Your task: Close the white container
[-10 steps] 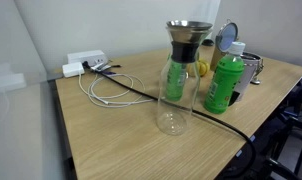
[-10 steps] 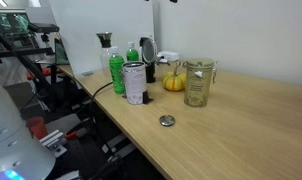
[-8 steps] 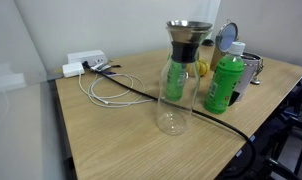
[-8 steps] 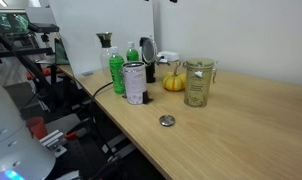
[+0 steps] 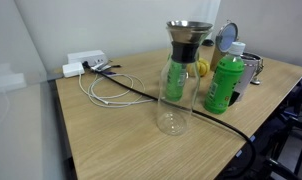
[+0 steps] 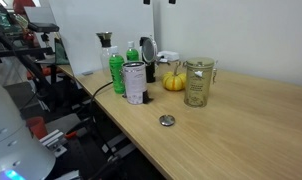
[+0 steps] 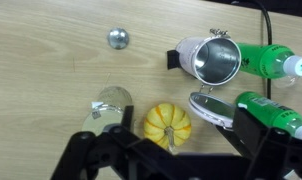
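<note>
Where it stands: the white container [image 6: 134, 84] is upright on the wooden table [image 6: 253, 132], close to the table's edge, with its mouth open upward.
Its top: the lid [image 7: 213, 108], a round disc, is tipped up at the rim with its grey face showing. In the wrist view it lies on the side of the mouth nearer the camera.
Right beside it: a green bottle [image 6: 116, 72] with a white cap stands just next to the canister. The wrist view shows a second green bottle [image 7: 279, 115] by the raised lid.
Same cluster: a little yellow pumpkin [image 7: 168, 122] sits near the canister on the lid's side. A glass jar [image 6: 198, 84] stands upright just past the pumpkin.
Off on its own: a small shiny metal knob [image 6: 167, 121] lies on bare wood, apart from the group.
Further along: a tall glass carafe [image 5: 177, 80] with a dark funnel top stands in front of the green bottle in an exterior view.
Far corner: a flat white box [image 5: 86, 62] has white cables looped beside it. A black cable [image 5: 141, 95] runs across the tabletop.
Overhead: the gripper [image 7: 176, 158] hangs above the pumpkin, its fingers spread wide apart and well above the things on the table.
</note>
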